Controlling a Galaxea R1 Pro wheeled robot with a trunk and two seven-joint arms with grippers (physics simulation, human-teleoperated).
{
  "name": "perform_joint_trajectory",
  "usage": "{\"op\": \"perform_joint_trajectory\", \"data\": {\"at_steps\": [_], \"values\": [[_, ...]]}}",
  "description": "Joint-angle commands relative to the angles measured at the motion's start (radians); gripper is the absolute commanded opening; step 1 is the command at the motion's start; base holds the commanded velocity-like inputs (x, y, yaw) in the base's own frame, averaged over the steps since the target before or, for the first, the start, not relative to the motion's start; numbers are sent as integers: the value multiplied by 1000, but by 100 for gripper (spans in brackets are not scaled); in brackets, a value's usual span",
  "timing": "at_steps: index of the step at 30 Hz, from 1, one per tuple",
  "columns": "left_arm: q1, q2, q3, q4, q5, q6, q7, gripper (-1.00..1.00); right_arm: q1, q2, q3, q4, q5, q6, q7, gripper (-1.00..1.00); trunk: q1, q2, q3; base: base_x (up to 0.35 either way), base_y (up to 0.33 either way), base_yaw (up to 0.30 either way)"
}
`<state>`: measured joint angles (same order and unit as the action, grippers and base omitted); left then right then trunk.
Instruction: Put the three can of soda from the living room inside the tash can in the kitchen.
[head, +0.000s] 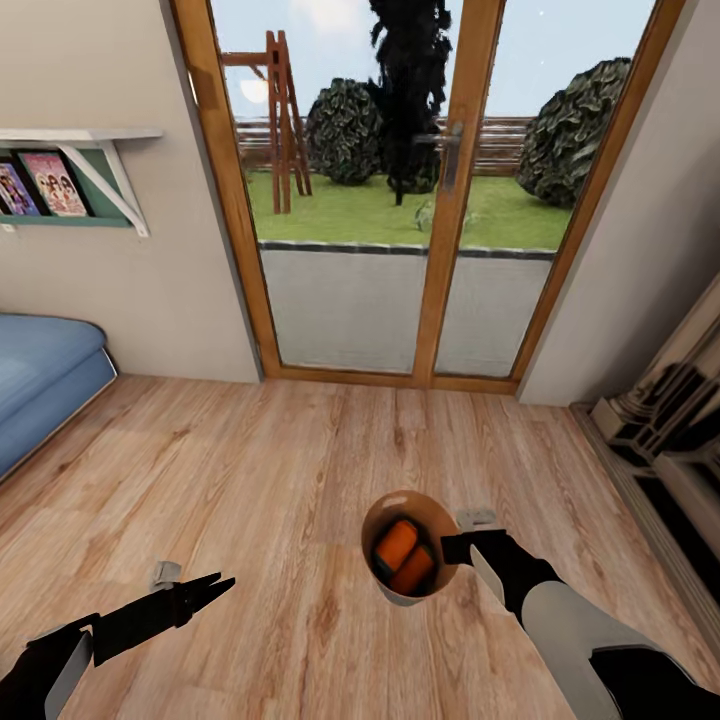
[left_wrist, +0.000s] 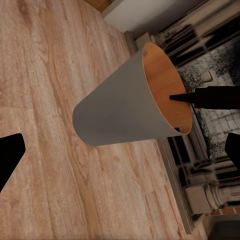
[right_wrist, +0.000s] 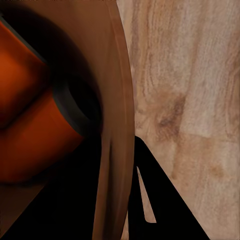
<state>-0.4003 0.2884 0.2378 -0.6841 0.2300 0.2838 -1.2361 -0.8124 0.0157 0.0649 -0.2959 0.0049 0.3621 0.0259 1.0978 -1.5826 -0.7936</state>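
Observation:
The tash can (head: 378, 585), pale grey outside and orange-brown inside, hangs above the living room's plank floor. My right gripper (head: 452, 548) is shut on its rim, one finger inside the wall and one outside, as the right wrist view (right_wrist: 120, 170) shows up close. Two orange cans of soda (head: 396, 543) (right_wrist: 35, 130) lie inside it, with a dark shape beside them that I cannot identify. The left wrist view sees the tash can (left_wrist: 115, 115) from the side, with a right finger (left_wrist: 200, 97) reaching over its rim. My left gripper (head: 212, 586) is open and empty, low at the left.
Wood-framed glass doors (head: 400, 200) stand straight ahead, with a garden behind them. A blue sofa (head: 40, 380) is at the left under a wall shelf (head: 70, 180). A pale fireplace surround (head: 660, 420) lines the right wall. Brown plank floor (head: 280, 470) spreads between them.

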Motion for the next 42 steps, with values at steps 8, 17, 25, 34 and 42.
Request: {"op": "perform_joint_trajectory", "data": {"at_steps": [8, 17, 25, 34, 42], "values": [[0, 0, 0, 0, 0, 0, 0, 100, -1, 1, -4, 0, -7, 0, 6, -100, 31, -56, -25, 0, 0, 0], [0, 0, 0, 0, 0, 0, 0, 100, 0, 2, -3, -1, -7, -4, 6, -100, 65, -119, -53, 0, 0, 0], [0, 0, -1, 0, 1, 0, 0, 100, -1, 4, -1, -6, -6, -6, 6, -100, 96, -175, -78, 0, 0, 0], [0, -1, -1, 0, 1, 0, 0, 100, -1, 4, 0, -8, -6, -98, 6, -100, 104, -189, -85, 0, 0, 0], [0, -1, -1, 0, 1, 0, 0, 100, -1, 4, 0, -8, -6, -121, 6, -100, 119, -217, -97, 0, 0, 0]]}}
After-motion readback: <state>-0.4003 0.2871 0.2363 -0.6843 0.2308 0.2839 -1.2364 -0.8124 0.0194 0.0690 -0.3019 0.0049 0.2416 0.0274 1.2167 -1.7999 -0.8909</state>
